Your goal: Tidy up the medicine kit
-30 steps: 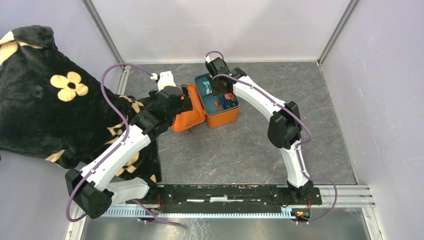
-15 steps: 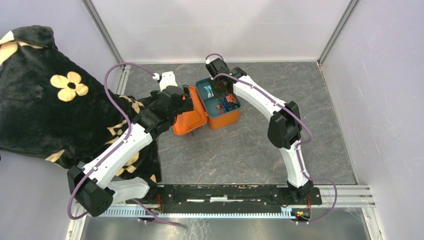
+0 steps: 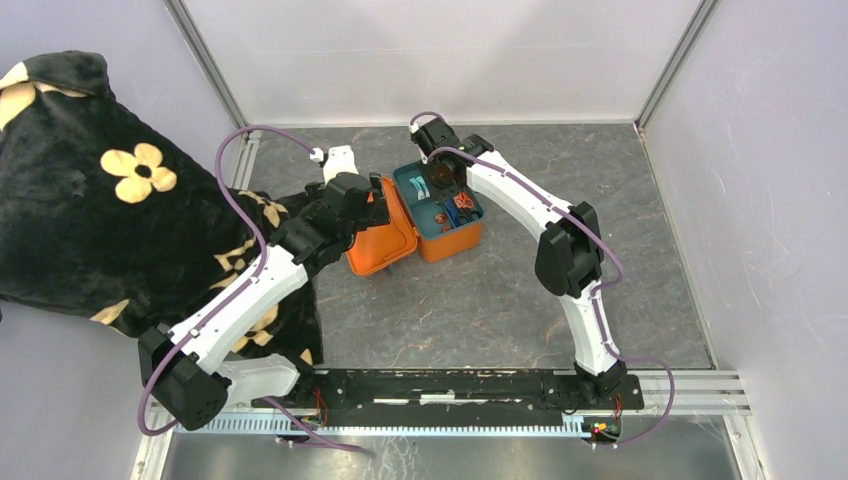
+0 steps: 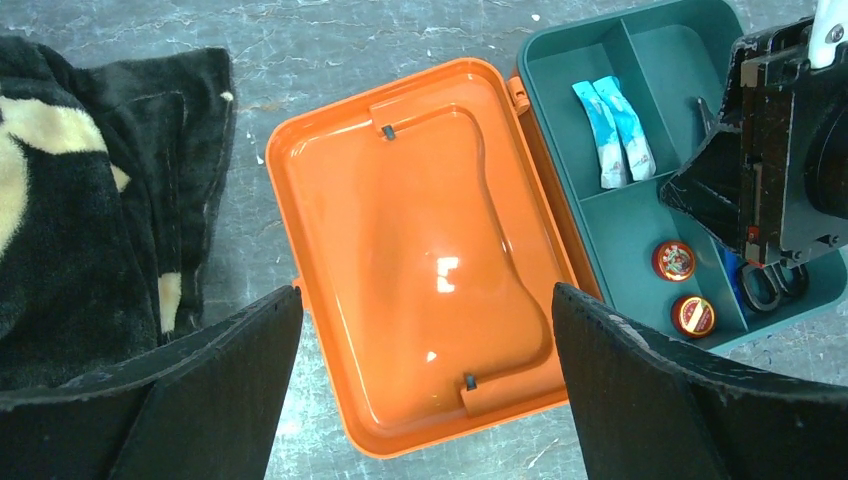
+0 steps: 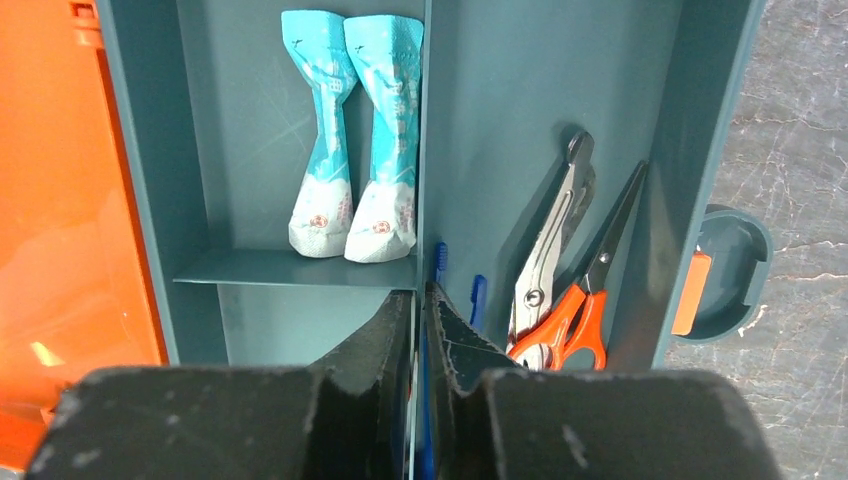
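The medicine kit [image 3: 447, 242] lies open on the grey floor, its orange lid [image 4: 420, 250] folded flat to the left. Its teal tray [image 5: 250, 290] holds two teal sachets [image 5: 355, 130], orange-handled scissors [image 5: 570, 290] and two round red tins [image 4: 675, 260]. My left gripper [image 4: 427, 292] hangs open above the lid, a finger past each long side, touching nothing. My right gripper [image 5: 420, 295] reaches down into the tray. Its jaws are pressed almost together on the thin divider wall [image 5: 423, 150], with a blue item [image 5: 478, 295] beside them.
A black plush cloth with yellow flowers [image 3: 90, 200] covers the left side and reaches close to the lid [image 4: 110, 200]. Pale enclosure walls ring the floor. The teal latch [image 5: 730, 270] sticks out from the box's right side.
The kit has slid and turned a little to the right with my right gripper in the tray. My left arm followed slightly right, still open.
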